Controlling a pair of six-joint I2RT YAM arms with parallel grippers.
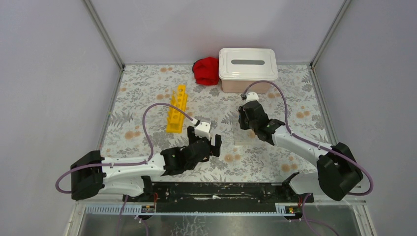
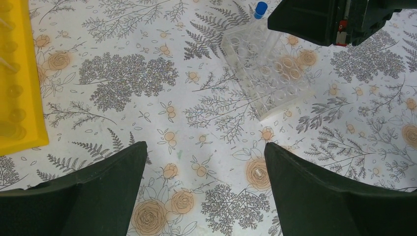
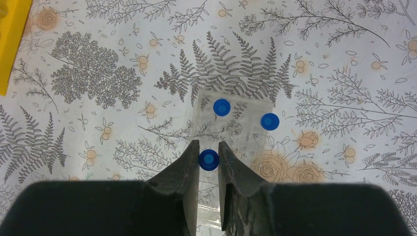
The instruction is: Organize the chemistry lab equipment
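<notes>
While its fingers hid all but the cap, the right hand (image 3: 209, 144) stood clamped on a blue-capped tube (image 3: 209, 160) over a clear well tray (image 3: 236, 105). The tray's edges nearly vanished against the patterned bench (image 3: 344, 59), and whether the tube sat in a well was unclear. Two more blue caps (image 3: 222, 107) showed there. The left hand (image 2: 204, 147) hung spread wide, empty, near the yellow rack (image 2: 17, 98), which the frame edge cut off. The white-lidded bin (image 1: 248, 61) stood at the back.

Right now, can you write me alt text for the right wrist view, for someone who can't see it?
The right pincer grips a blue-capped tube from both sides, above a clear plastic rack on a floral tablecloth. Two more blue caps show in the rack further on, and the edge of a yellow rack shows at top left.
</notes>
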